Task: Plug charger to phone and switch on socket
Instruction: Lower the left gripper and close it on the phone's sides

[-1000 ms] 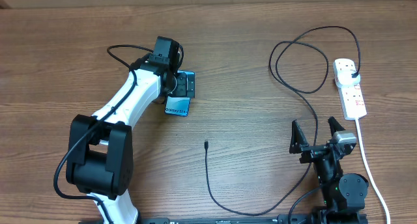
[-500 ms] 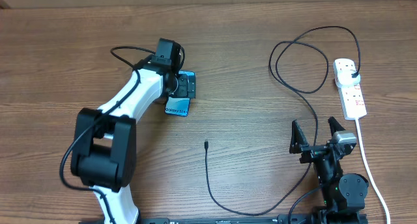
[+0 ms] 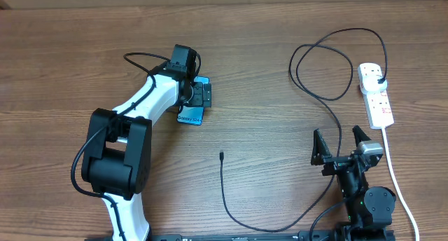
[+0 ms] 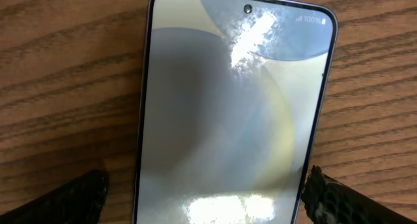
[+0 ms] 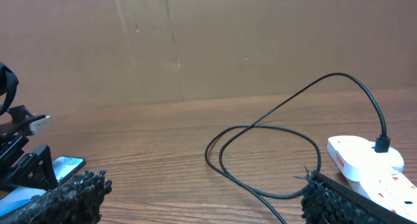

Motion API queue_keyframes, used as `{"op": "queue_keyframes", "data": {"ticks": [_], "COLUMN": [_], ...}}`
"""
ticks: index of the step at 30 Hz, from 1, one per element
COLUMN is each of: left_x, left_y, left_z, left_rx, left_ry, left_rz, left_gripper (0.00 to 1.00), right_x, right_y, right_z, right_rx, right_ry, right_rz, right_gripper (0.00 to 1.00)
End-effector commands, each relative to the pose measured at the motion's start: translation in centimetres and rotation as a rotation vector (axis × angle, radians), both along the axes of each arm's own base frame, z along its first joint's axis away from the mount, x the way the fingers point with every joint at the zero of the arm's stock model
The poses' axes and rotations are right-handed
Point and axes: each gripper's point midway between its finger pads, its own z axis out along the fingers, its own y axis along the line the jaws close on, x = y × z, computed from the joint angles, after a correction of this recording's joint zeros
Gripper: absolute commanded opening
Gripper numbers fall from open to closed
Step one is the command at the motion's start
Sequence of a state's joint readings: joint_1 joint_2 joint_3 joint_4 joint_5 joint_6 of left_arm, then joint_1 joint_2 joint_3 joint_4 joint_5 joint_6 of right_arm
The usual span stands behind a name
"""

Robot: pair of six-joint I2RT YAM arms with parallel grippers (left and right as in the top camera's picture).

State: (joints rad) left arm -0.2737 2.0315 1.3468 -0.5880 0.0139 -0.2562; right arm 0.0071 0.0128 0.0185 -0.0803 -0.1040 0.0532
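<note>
The phone (image 3: 190, 114) lies flat on the wooden table, its blue screen up; it fills the left wrist view (image 4: 228, 107). My left gripper (image 3: 199, 94) hovers right over it, open, one finger on each side of the phone. The charger cable (image 3: 227, 199) runs from its small tip (image 3: 221, 155) along the front edge, then loops back (image 5: 260, 152) to its black plug (image 3: 380, 80) seated in the socket (image 3: 376, 95), a white power strip at the right. My right gripper (image 3: 343, 144) is open and empty near the front right, left of the thick white cord.
The socket's thick white cord (image 3: 395, 178) runs toward the front edge beside my right arm. A brown cardboard wall (image 5: 195, 42) stands behind the table.
My left arm has moved down closer to the phone. The right arm, cable and socket have not moved.
</note>
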Motion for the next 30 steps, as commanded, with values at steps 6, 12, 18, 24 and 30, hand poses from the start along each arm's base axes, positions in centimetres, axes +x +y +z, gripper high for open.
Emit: {"op": "queue_keyframes", "data": {"ticks": [6, 12, 18, 24, 30], "left_x": [-1.7, -1.9, -1.9, -2.2, -2.5], "left_y": [-0.1, -0.9, -0.9, -1.6, -2.7], "left_z": [-2.0, -1.9, -1.9, -2.0, -2.0], "left_rx": [0.002, -0.028, -0.011, -0.004, 0.015], "left_ry": [0.086, 0.094, 0.087, 0.085, 0.077], "left_rz": [0.001, -0.036, -0.101, -0.133, -0.189], "left_gripper": [1.00, 1.00, 1.00, 1.00, 1.00], "right_x": [0.0, 0.0, 0.0, 0.0, 0.0], "right_y": [0.0, 0.0, 0.0, 0.0, 0.0], "right_z": [-0.2, -0.2, -0.2, -0.2, -0.2], "right_rx": [0.004, 0.004, 0.004, 0.004, 0.004], "right_ry": [-0.002, -0.002, -0.002, -0.002, -0.002], "right_rz": [-0.002, -0.002, -0.002, -0.002, -0.002], "right_gripper": [1.00, 1.00, 1.00, 1.00, 1.00]}}
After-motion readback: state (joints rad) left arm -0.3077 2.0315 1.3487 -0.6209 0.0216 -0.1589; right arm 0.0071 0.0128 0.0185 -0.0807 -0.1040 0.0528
